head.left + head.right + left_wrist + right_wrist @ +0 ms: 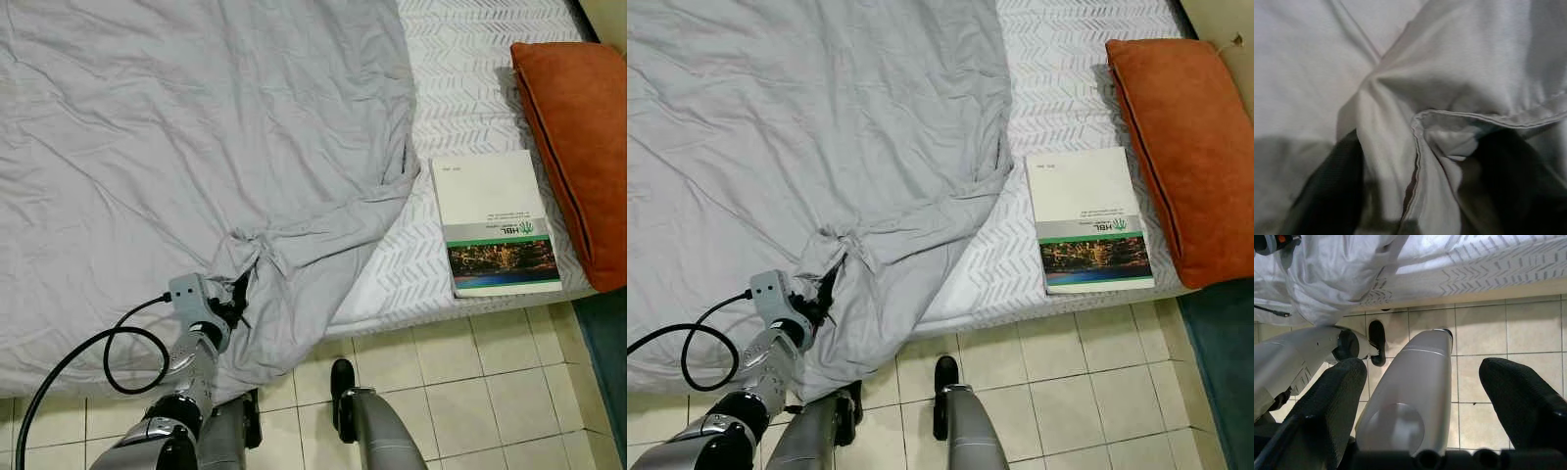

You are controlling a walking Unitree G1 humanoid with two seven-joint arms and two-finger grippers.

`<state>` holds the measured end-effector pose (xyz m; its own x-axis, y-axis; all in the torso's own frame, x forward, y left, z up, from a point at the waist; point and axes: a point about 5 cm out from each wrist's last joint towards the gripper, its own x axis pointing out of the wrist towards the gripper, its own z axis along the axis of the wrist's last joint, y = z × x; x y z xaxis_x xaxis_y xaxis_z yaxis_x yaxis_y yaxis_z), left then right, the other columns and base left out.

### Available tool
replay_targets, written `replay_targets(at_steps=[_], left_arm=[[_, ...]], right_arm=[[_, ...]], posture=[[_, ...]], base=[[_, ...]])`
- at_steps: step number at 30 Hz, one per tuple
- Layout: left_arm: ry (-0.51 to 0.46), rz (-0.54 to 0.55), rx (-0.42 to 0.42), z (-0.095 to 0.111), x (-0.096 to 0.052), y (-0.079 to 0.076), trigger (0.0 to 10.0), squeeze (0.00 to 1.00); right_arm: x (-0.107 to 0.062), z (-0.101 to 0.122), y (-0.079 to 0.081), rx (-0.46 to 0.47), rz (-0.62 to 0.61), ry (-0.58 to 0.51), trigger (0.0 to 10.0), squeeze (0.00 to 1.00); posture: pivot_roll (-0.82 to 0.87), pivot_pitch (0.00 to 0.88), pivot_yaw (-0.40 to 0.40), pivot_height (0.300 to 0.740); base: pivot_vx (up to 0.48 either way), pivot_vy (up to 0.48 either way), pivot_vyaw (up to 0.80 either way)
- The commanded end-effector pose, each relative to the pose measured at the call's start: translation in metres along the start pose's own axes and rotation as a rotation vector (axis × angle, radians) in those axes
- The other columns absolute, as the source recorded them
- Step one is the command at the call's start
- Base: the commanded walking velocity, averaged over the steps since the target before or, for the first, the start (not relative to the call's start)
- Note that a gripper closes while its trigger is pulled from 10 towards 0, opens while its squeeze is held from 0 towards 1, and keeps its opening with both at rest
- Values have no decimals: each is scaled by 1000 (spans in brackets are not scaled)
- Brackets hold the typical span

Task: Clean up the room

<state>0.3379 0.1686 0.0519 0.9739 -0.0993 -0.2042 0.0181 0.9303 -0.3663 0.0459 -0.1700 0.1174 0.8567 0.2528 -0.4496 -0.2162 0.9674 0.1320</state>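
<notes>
Even, bright light — soft shadows

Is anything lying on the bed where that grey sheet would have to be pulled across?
Yes. The left gripper is open around a fold of the grey sheet, and a book and an orange pillow lie on the uncovered mattress beyond it.

You've got a silver left arm with a grey wrist box, a black cable looping off it, black textured fingers, and smooth silver legs ending in black feet.
</notes>
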Motion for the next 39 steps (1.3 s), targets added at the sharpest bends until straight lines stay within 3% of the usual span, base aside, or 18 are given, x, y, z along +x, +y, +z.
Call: replay_targets(at_steps=[1, 5, 6, 8, 12, 16, 17, 22, 23, 25, 26, 29, 35, 39], left_arm=[[182, 15, -9, -45, -16, 2, 0, 0], [184, 5, 11, -44, -16, 0, 0, 0], [176, -60, 95, -43, -14, -9, 0, 0], [173, -85, 127, -43, -13, -12, 0, 0], [166, -203, 277, -45, -15, -24, 0, 0], [166, -266, 342, -47, -15, -31, 0, 0], [177, -328, 421, -51, -16, -41, 0, 0], [204, -412, 510, -56, -15, -59, 0, 0], [213, -419, 529, -57, -13, -64, 3882, 0], [219, -421, 543, -58, -13, -66, 3882, 0], [215, -431, 539, -56, -11, -69, 10000, 0], [187, -452, 517, -50, -8, -76, 10000, 0], [190, -470, 582, -50, -7, -80, 10000, 0], [206, -484, 579, -54, -8, -84, 10000, 0]], right_arm=[[-5, -5, 1, -1, -9, 46, 10000, 0], [-2, -7, 2, 2, -8, 47, 10000, 0], [0, -7, 1, 4, -12, 40, 10000, 0], [2, -7, 1, 5, -13, 38, 10000, 0], [14, -9, 0, 20, -23, 9, 10000, 0], [26, -10, -1, 25, -23, -14, 10000, 0], [34, -9, -1, 24, -20, -34, 10000, 0], [48, -9, -4, 24, -33, -61, 10000, 0], [50, -8, -4, 24, -38, -69, 10000, 0], [51, -8, -5, 23, -41, -74, 10000, 0], [53, -8, -5, 23, -43, -80, 10000, 0], [58, -7, -4, 30, -52, -94, 10000, 0], [59, -9, -4, 35, -64, -98, 10000, 0], [59, -10, -3, 37, -66, -97, 10000, 0]], posture=[[-377, 691, -90, 740], [-369, 685, -83, 740], [-357, 679, -72, 740], [-354, 675, -69, 740], [-323, 627, -36, 740], [-294, 588, -12, 740], [-282, 569, 7, 740], [-277, 540, 34, 740], [-278, 533, 39, 740], [-278, 530, 41, 740], [-282, 524, 49, 740], [-287, 513, 60, 740], [-295, 508, 66, 740], [-294, 510, 70, 740]], base=[[0, 0, 0], [0, 0, 0], [0, 0, 0], [0, 0, 0], [0, 0, 0], [0, 0, 0], [0, 0, 0], [0, 0, 0], [0, 0, 0], [0, 0, 0], [0, 0, 0], [0, 0, 0], [-46, 0, 0], [-382, -291, 0]])
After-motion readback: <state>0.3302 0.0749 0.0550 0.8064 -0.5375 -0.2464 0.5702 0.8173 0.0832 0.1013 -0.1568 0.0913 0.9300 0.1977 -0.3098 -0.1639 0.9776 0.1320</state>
